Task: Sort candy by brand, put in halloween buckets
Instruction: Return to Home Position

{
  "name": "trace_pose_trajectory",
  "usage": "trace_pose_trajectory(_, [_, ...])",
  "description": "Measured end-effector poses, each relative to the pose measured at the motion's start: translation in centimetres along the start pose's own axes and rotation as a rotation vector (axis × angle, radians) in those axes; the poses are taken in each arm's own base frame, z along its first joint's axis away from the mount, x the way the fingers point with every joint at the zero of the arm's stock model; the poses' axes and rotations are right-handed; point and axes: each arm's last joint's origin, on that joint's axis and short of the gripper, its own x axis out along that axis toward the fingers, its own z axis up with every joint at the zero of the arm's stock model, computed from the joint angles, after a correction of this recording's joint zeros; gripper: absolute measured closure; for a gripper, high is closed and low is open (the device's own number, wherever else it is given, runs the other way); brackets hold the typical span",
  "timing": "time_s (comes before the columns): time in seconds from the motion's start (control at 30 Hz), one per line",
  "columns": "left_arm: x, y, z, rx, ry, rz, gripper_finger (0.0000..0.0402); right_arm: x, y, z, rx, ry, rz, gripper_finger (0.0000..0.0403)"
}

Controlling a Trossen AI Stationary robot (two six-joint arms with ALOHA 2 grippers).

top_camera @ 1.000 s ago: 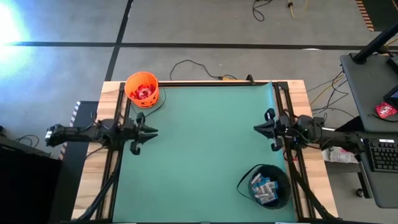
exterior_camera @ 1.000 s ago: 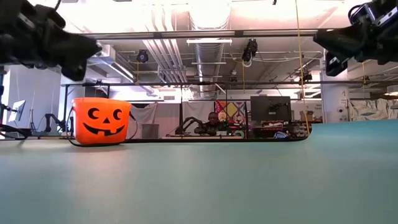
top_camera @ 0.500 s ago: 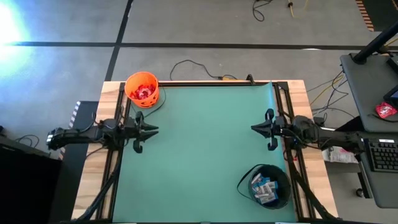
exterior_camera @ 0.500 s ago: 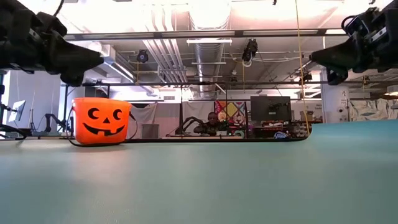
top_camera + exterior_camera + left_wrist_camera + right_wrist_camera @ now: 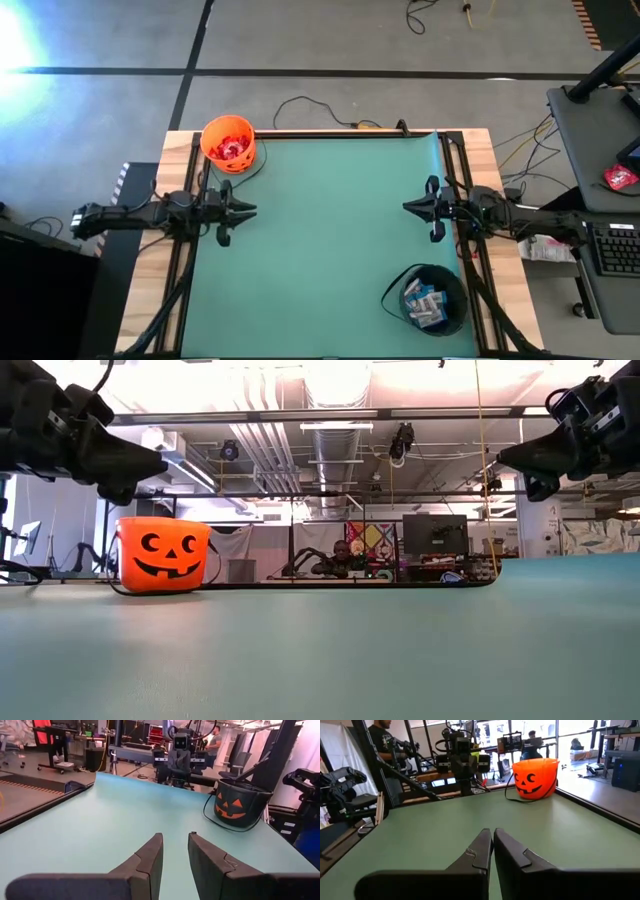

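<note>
Green-matted wooden bench (image 5: 330, 240) fills the high view. Both dark arms lie level across its side edges, pointing inward at each other. The left end effector (image 5: 249, 211) hovers over the left border, its fingers (image 5: 150, 857) released with a narrow gap and nothing between them. The right end effector (image 5: 407, 207) hovers over the right border, clenched on nothing, its fingers (image 5: 481, 847) nearly touching. A bright orange round plastic bucket (image 5: 229, 142) with a black jack-o'-lantern face stands at the far left corner, well apart from the left end effector. A black round plastic bucket (image 5: 432, 298) sits at the near right corner, well apart from the right end effector. Red squarish packets (image 5: 232, 149) lie in the orange one, and slim blue-and-white bars (image 5: 424, 300) in the black one. Against a second ago, the right end effector has rolled at the wrist, while the left has barely shifted.
</note>
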Motion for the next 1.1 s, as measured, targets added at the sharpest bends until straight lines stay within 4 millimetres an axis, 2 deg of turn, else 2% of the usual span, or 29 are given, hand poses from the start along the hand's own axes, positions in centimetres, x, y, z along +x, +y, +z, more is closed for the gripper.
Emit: trace_pose_trajectory(1.1, [0.13, 0.01, -0.13, 0.001, 0.017, 0.003, 0.0326, -0.01, 0.02, 0.04, 0.002, 0.0, 0.002, 0.039])
